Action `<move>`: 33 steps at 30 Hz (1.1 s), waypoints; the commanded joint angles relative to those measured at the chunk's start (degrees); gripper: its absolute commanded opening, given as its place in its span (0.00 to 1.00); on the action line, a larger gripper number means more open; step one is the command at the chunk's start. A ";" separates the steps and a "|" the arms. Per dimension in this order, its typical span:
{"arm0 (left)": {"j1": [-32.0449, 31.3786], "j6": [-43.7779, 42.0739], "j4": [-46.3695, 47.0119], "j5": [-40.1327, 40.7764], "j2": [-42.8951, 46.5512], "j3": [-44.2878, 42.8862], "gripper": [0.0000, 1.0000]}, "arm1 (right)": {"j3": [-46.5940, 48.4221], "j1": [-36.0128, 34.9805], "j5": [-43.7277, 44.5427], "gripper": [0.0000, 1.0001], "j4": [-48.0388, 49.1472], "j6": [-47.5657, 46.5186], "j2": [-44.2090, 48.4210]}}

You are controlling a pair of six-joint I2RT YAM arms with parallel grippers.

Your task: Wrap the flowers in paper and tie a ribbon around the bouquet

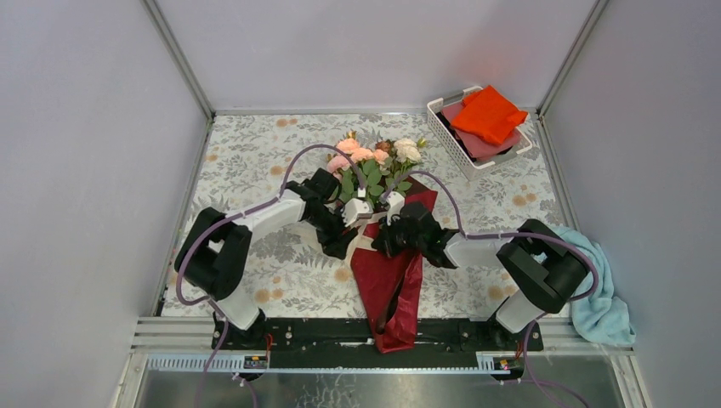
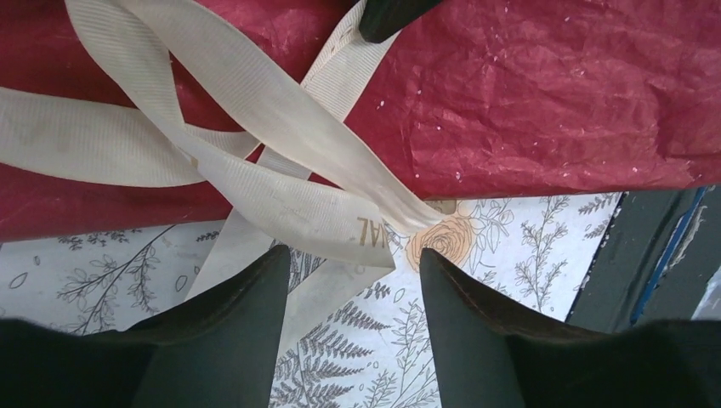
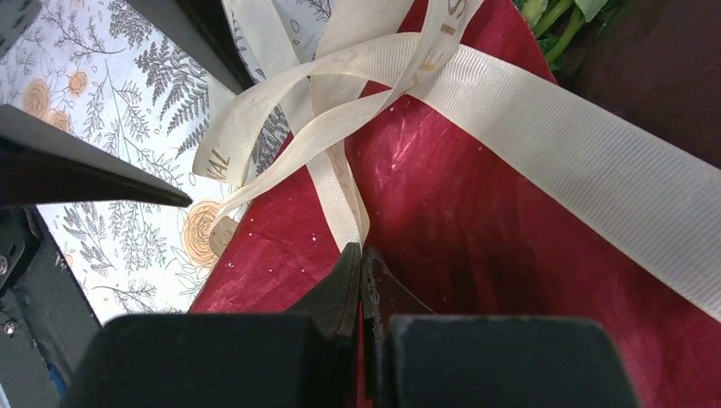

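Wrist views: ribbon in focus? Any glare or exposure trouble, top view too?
Left wrist: ribbon weave crisp, left tool near-black, no detail. Right wrist: ribbon sharp, faint sheen on the paper, right tool equally dark. Top external: even light, soft shadows, orange cloth oversaturated.

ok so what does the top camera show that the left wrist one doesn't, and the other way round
Only the top view: the flowers, the white basket holding an orange cloth, and a light blue cloth at the right edge. Only the left wrist view: the ribbon strands crossing loosely, printed letters on one end, and the left gripper open just below that end. Both: the paper and the patterned table cover.
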State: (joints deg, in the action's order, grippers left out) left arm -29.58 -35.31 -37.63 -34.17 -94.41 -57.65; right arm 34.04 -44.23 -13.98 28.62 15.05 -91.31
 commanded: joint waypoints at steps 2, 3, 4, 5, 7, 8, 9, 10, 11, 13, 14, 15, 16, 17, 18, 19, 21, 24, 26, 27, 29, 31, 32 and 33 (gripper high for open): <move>-0.46 0.67 2.82 -2.85 -1.76 -1.49 0.51 | 0.24 0.43 1.59 0.00 -0.13 0.06 2.42; -0.45 0.92 2.94 -3.04 -2.28 -1.69 0.45 | 0.32 0.43 1.53 0.00 -0.26 0.11 2.60; -0.47 1.05 2.93 -3.28 -2.83 -1.91 0.38 | 0.41 0.45 1.45 0.00 -0.54 0.19 2.81; -0.47 1.34 2.96 -3.42 -3.38 -2.34 0.25 | 0.53 0.46 1.41 0.00 -0.95 0.27 2.99; -0.26 2.10 2.65 -3.42 -4.26 -3.38 0.01 | 0.79 0.65 1.54 0.00 -2.53 0.92 3.76; 0.14 2.25 2.20 -3.74 -4.36 -4.09 0.00 | 0.91 0.87 1.52 0.00 -4.04 1.47 4.43; 0.78 2.49 1.88 -4.19 -4.19 -4.59 0.00 | 0.95 1.31 1.57 0.00 -5.84 2.10 5.48; 1.89 3.04 1.89 -4.49 -3.79 -5.00 0.00 | 0.71 1.85 1.65 0.00 -7.66 2.75 6.76; 3.06 3.44 2.05 -4.43 -3.28 -5.08 0.00 | 0.09 2.54 1.60 0.00 -9.40 3.60 8.61; 5.90 4.73 3.27 -2.53 -2.31 -4.67 0.00 | -1.56 4.40 1.23 0.00 -13.23 5.21 12.90; 7.01 4.99 4.11 -1.26 -1.89 -4.03 0.00 | -2.42 5.48 0.86 0.00 -15.22 5.96 15.07; 7.90 4.99 4.84 0.68 -1.62 -3.26 0.00 | -3.16 6.79 0.47 0.00 -17.29 6.63 17.18; 8.36 4.56 5.32 2.84 -1.43 -2.52 0.00 | -3.79 8.16 0.14 0.00 -19.95 7.29 19.36; 8.76 4.04 5.61 5.76 -1.39 -1.73 0.00 | -4.50 9.83 0.07 0.00 -22.90 7.91 21.55; 9.14 3.63 6.25 8.78 -1.22 -0.84 0.00 | -4.92 11.80 0.44 0.00 -26.03 8.40 23.83; 9.61 3.36 6.88 11.38 -0.91 0.58 0.00 | -5.53 15.04 0.85 0.00 -29.47 9.01 26.45; 10.96 2.74 7.84 15.79 -0.03 2.76 0.00 | -6.78 21.48 1.30 0.00 -36.13 9.97 32.77; 13.26 1.77 8.23 20.29 1.98 5.90 0.00 | -8.21 32.54 1.71 0.00 -42.05 10.54 39.30; 14.25 0.40 9.11 24.17 3.62 8.63 0.00 | -8.52 39.49 -0.70 0.00 -42.73 11.42 40.34; 14.76 -0.64 9.93 27.37 4.51 10.09 0.00 | -8.35 42.51 -1.24 0.00 -43.24 11.97 39.90; 16.35 -2.35 11.89 32.35 6.05 13.00 0.00 | -7.89 48.33 -1.70 0.00 -42.57 12.68 38.76; 18.59 -4.27 14.07 36.81 7.59 15.68 0.00 | -8.27 54.19 -2.87 0.00 -39.84 14.08 37.90; 19.85 -5.38 14.90 38.08 8.24 16.78 0.00 | -9.00 57.62 -4.22 0.00 -37.91 15.86 37.54; 21.26 -6.45 15.31 38.75 8.94 17.76 0.00 | -9.64 60.80 -5.48 0.00 -36.13 17.34 37.26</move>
State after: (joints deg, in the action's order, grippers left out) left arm -12.95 -36.16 -26.65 -7.55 -86.94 -44.60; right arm 25.58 7.03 -15.44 -11.27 27.18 -53.12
